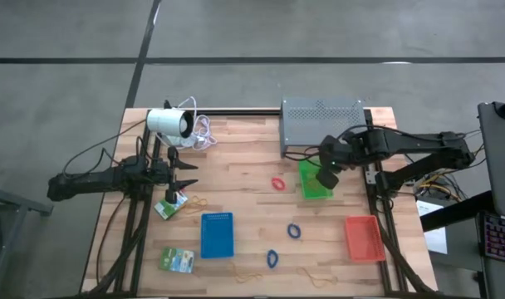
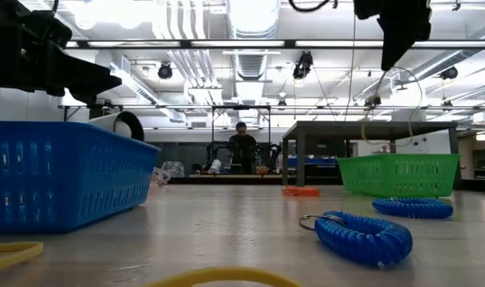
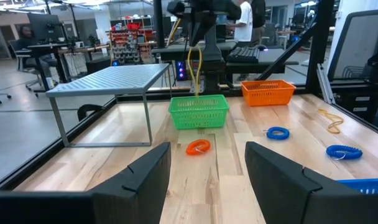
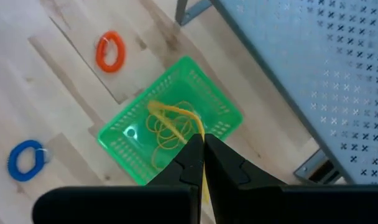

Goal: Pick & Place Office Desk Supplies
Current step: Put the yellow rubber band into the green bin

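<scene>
My right gripper (image 1: 326, 178) hangs over the green tray (image 1: 316, 184), shut on a thin yellow rubber band (image 4: 179, 114). Several more yellow bands (image 4: 167, 140) lie in that tray. My left gripper (image 1: 188, 174) is open and empty at the table's left, above a green-and-white packet (image 1: 171, 205). A red loop (image 1: 278, 183), two blue loops (image 1: 295, 230) (image 1: 272, 258), another packet (image 1: 177, 260) and loose rubber bands (image 1: 246, 276) (image 1: 311, 274) lie flat on the table. My right gripper pinches the yellow rubber band between its two fingertips (image 4: 195, 155), which point down from above. The band (image 3: 194, 65) hangs slack below the fingers, straight down over the green tray (image 3: 199, 111). Whether its lower end touches the bands inside, I cannot tell.
A blue tray (image 1: 217, 234) stands at the near middle and a red tray (image 1: 364, 237) at the near right. The grey perforated stand (image 1: 321, 124) is at the far edge behind the green tray. The white cylinder with its cable (image 1: 169, 122) is at the far left.
</scene>
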